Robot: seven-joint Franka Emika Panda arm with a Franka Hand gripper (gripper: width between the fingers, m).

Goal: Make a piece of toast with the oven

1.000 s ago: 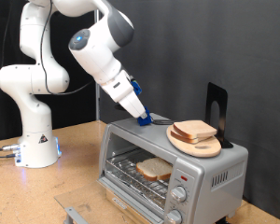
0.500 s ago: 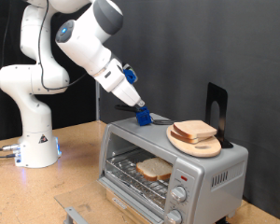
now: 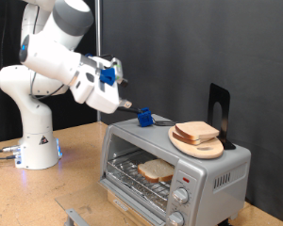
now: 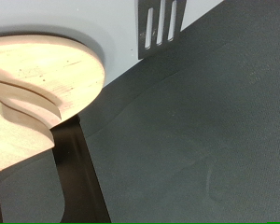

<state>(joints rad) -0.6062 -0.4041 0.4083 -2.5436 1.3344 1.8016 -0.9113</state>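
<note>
a small boxy silver toaster oven [image 3: 174, 168] with a glass door, two round knobs and a red light is seen at the exterior view's lower right, standing on a wooden table [image 3: 75, 151]. its door is open, and a thin pale slice of bread with a tan crust [image 3: 157, 170] lies on the wire rack inside. two more like slices rest stacked on a round wooden plate [image 3: 197, 143] set on the oven's top, just beside a black upright stand [image 3: 218, 111]. a small blue object [image 3: 145, 118] sits on the oven's top, towards the exterior view's left of the plate.

the white arm's gripper [image 3: 125, 97], with blue parts on the hand, hangs in the air above and to the exterior view's left of the oven, apart from everything — whether its jaws are open or closed cannot be told. nothing is seen between the fingers.

in the wrist view the round wooden plate [image 4: 37, 89] fills one corner, with the black stand [image 4: 163, 23] beyond it — no fingers show there.
</note>
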